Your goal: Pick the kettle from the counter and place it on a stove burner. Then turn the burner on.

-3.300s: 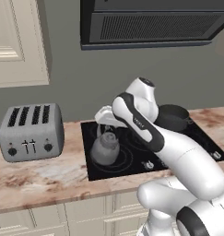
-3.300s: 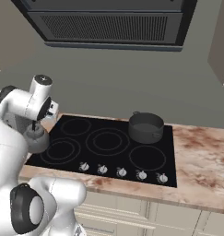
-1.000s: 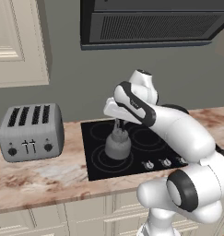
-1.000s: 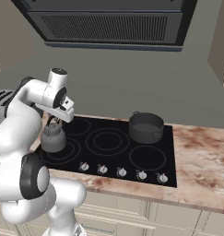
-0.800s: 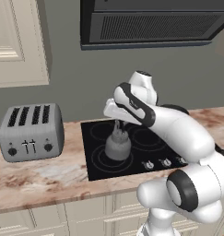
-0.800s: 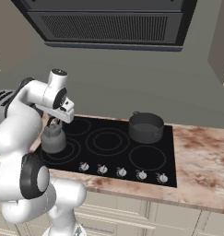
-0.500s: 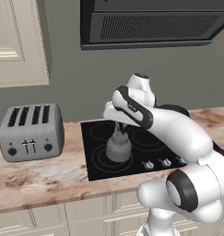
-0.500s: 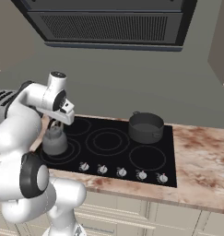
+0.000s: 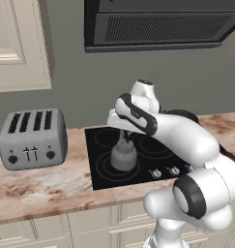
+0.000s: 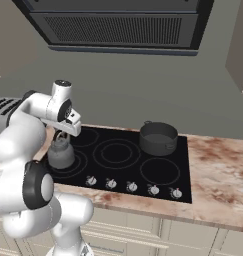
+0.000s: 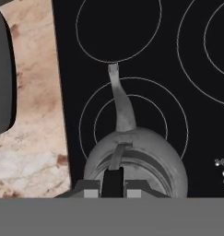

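I am pinching the upright loop handle of the kettle (image 11: 134, 159) with my pincer (image 11: 113, 190), my two fingertips pressed against the thick black grip from either side. The kettle is hanging straight below my pincer, its grey dome sitting over the stove burner (image 11: 178, 115), a circle of thin concentric rings on the black cooktop (image 9: 102, 145); I cannot tell whether its base is touching the glass or hovering just above it. Its spout is pointing away from my fingers toward the single-ring circle (image 11: 118, 30) beyond. In the right base view the kettle (image 10: 60, 152) is showing just under my pincer (image 10: 62, 133), at the near left ring of the cooktop. The marbled counter (image 11: 30, 138) is lying off to one side of my pincer, and the toaster (image 9: 33, 138) is standing on it, well apart. The dark pot (image 10: 158, 138) is sitting far across the cooktop from my pincer, and the row of knobs (image 10: 133, 186) is running along the front edge.
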You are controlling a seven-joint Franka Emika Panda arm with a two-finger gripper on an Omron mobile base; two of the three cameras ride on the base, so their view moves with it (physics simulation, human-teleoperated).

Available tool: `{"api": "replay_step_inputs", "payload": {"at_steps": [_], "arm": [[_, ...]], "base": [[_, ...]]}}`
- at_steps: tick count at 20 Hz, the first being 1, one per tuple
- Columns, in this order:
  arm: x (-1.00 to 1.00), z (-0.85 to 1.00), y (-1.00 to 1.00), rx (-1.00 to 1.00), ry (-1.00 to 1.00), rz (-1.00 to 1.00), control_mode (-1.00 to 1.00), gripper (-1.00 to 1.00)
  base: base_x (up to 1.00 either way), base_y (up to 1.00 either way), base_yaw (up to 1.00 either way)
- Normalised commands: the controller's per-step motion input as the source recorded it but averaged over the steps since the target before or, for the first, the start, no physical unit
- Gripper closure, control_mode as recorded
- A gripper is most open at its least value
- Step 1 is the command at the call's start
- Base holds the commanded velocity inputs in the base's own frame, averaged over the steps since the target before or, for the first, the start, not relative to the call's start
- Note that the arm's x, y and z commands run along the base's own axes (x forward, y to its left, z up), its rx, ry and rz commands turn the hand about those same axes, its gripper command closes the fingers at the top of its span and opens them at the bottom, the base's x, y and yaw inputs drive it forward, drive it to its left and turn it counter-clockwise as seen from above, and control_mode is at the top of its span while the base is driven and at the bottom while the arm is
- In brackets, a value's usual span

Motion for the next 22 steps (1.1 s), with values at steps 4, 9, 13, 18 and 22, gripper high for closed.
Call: {"api": "replay_step_inputs", "payload": {"at_steps": [4,9,13,18,22], "arm": [[0.03,-0.09,0.07,0.0,0.0,0.0,-1.0,1.0],[0.08,-0.12,0.09,-0.01,0.0,0.0,-1.0,1.0],[0.11,-0.12,0.05,-0.01,0.0,0.0,-1.0,1.0],[0.1,-0.15,0.0,-0.02,0.0,0.0,-1.0,1.0],[0.13,-0.11,0.0,0.0,0.0,0.0,-1.0,1.0]], "base": [[0.0,0.0,0.0],[0.0,0.0,0.0],[0.0,0.0,0.0],[0.0,0.0,0.0],[0.0,0.0,0.0]]}}
